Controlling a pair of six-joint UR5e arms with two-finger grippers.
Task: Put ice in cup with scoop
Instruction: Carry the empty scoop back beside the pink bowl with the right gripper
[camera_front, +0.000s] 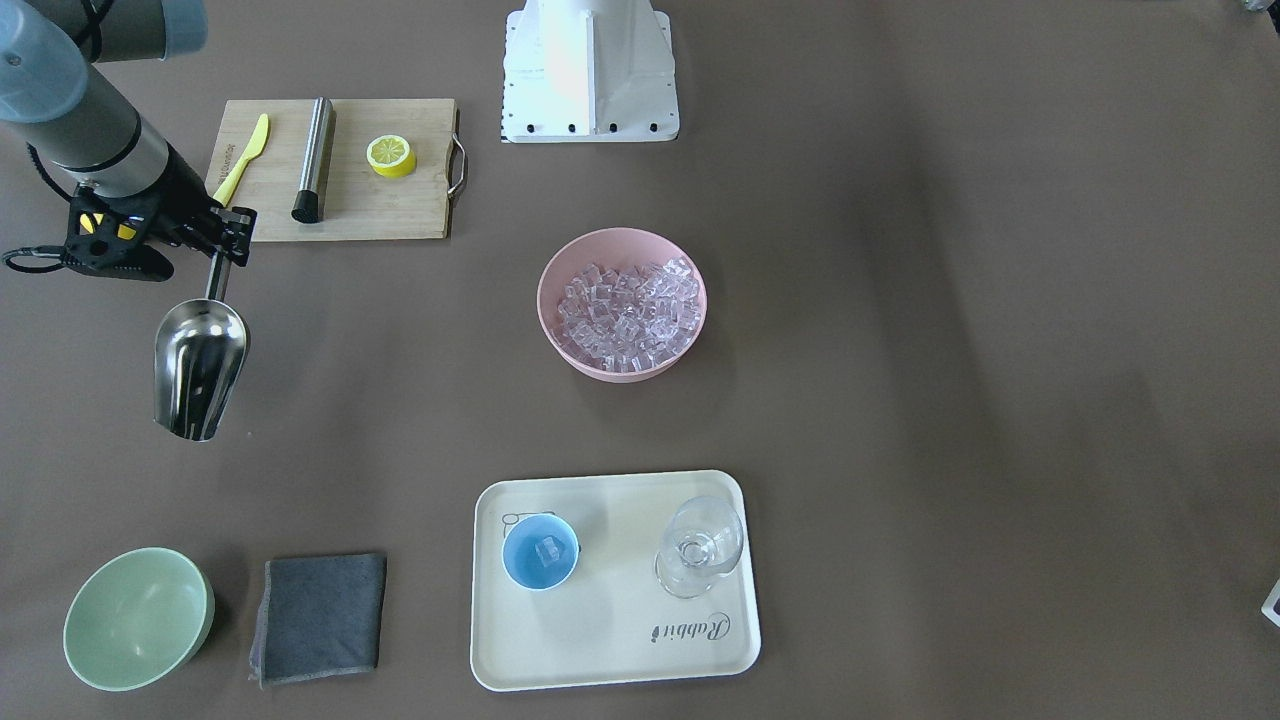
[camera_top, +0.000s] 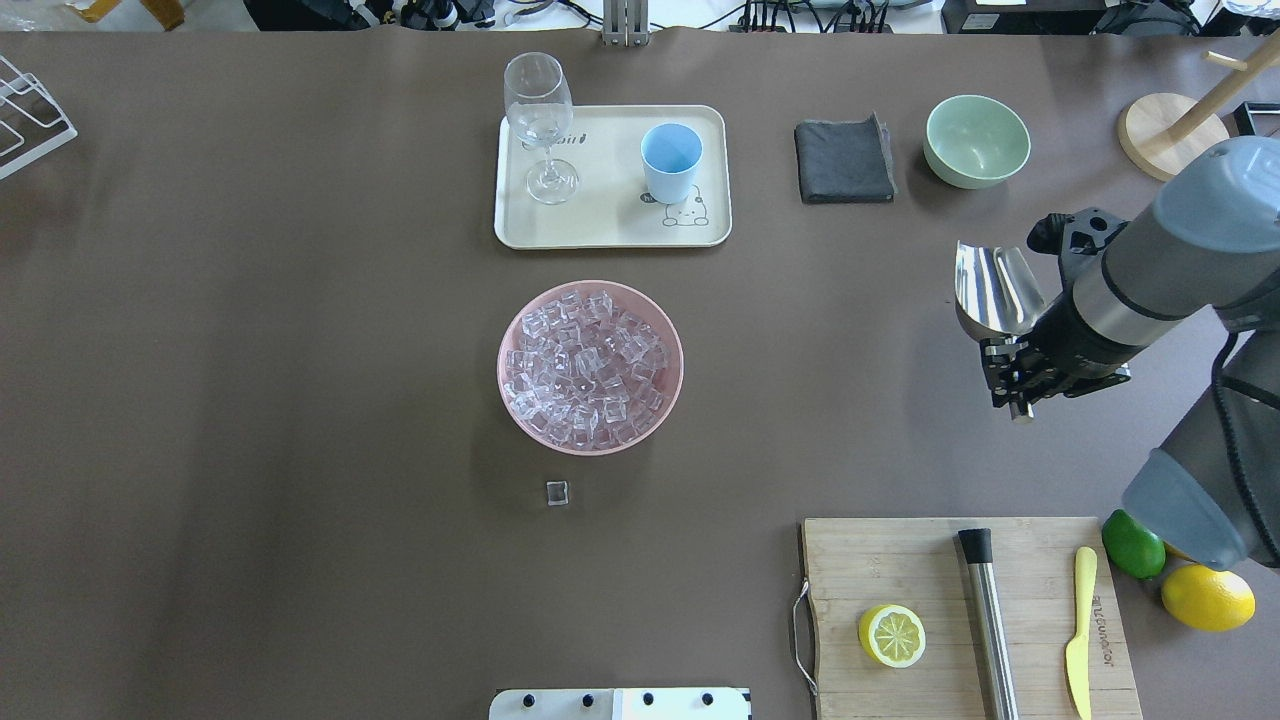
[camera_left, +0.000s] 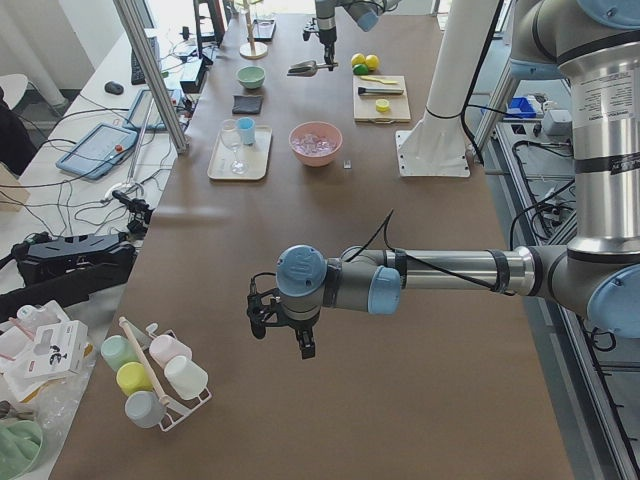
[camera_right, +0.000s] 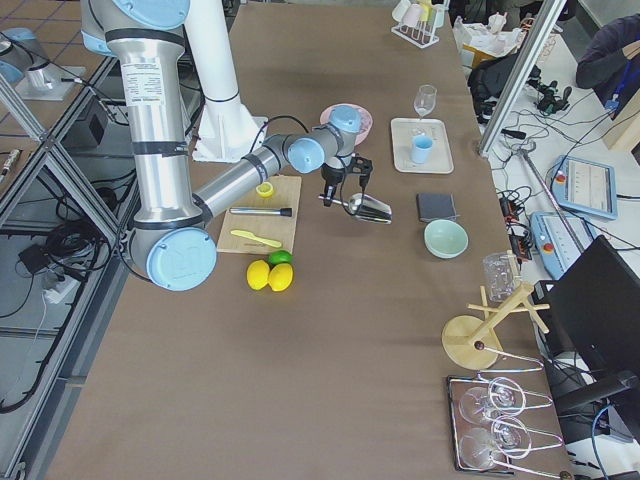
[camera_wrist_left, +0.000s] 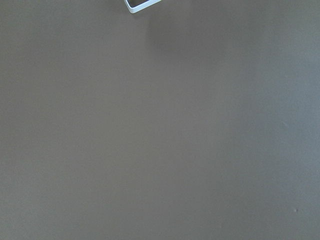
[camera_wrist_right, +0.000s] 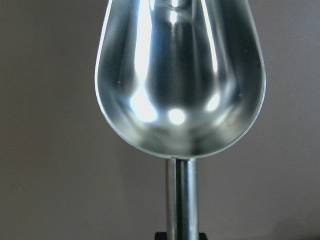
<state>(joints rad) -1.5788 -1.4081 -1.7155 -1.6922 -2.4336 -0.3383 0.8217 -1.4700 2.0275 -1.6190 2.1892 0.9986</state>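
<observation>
Steel, shiny trough-shaped scoop (camera_front: 200, 365) hung empty, rod handle clamped in right jaws; left jaws: open, empty. Recommended: enter clear ice cubes (camera_front: 625, 315) shallowly, then keep trough level.

I watched over a long table (camera_left: 440, 300) under a matte brown cover, evenly lit, with only soft shadows. Along one side ran a pale desk (camera_left: 50, 195) strewn with cables, behind a slanting aluminium post (camera_left: 150, 70). Grey floor (camera_left: 610, 430) lay opposite.
</observation>
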